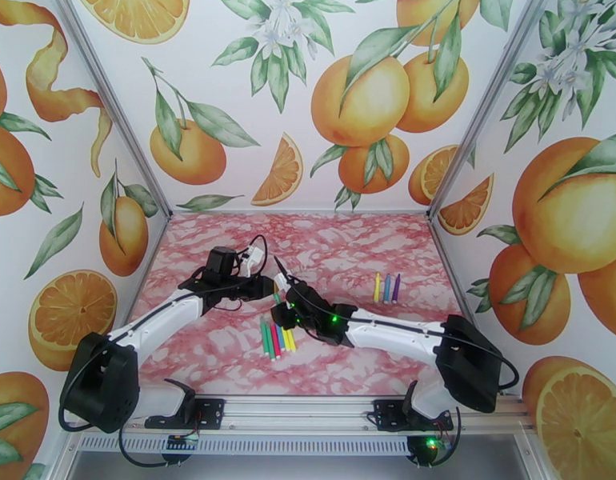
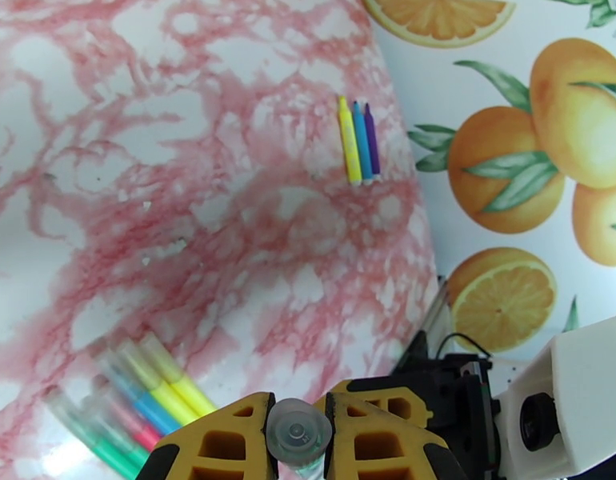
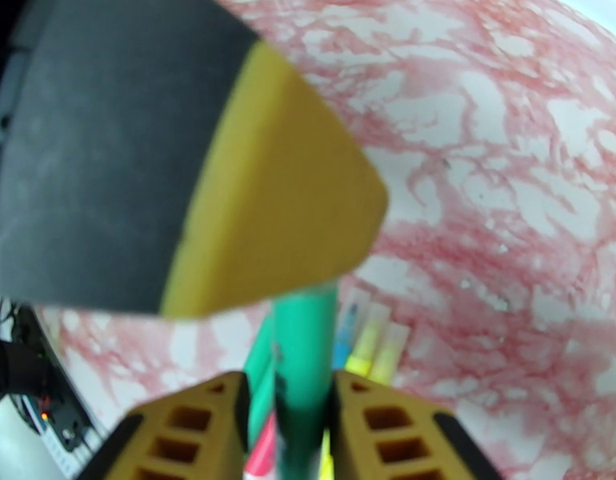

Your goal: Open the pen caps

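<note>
Your top external camera sits high behind the arm bases (image 1: 196,414), facing down and forward over the pink marbled counter (image 1: 228,370). Your left wrist camera looks past its own jaws across that counter to the three far pens (image 2: 360,142), which the top view shares (image 1: 386,288). Your right wrist camera sits very close to the green pen (image 3: 304,354) between its jaws.

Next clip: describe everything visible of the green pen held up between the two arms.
The green pen is a slim, smooth, plastic-looking stick, held above the table and the other pens lying there. Its shaft runs between the right gripper fingers; whether they pinch it is unclear. Its far end reaches the left gripper, whose fingers clamp a round, translucent tip seen end-on.
</note>
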Motion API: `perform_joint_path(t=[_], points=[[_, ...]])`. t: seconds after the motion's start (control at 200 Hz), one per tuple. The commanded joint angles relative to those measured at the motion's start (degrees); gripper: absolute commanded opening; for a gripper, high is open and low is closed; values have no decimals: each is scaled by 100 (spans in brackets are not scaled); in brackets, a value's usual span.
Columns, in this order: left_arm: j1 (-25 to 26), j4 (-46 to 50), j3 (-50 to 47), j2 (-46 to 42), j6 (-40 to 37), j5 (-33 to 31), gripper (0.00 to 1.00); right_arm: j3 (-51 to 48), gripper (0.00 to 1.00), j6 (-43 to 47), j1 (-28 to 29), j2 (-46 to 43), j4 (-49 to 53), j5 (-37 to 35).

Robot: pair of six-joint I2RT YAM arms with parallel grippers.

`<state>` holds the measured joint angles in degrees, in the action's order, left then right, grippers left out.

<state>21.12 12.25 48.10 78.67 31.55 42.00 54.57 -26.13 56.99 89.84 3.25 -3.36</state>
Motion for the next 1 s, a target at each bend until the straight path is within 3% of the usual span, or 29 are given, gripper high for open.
perform_joint_path(t=[0.0, 0.405, 0.741, 0.996], points=[[23, -23, 83, -216, 0, 101, 0, 217, 28, 73, -4, 145, 1, 72], [-2, 304, 348, -376, -29, -402, 0, -103, 5, 85, -4, 57, -83, 201], [-204, 454, 543, -282, 146, -1086, 0, -826, 1, 91, -4, -321, -473, 413], [-298, 238, 565, -230, 403, -1244, 0, -1136, 0, 64, 58, -458, -796, 510]])
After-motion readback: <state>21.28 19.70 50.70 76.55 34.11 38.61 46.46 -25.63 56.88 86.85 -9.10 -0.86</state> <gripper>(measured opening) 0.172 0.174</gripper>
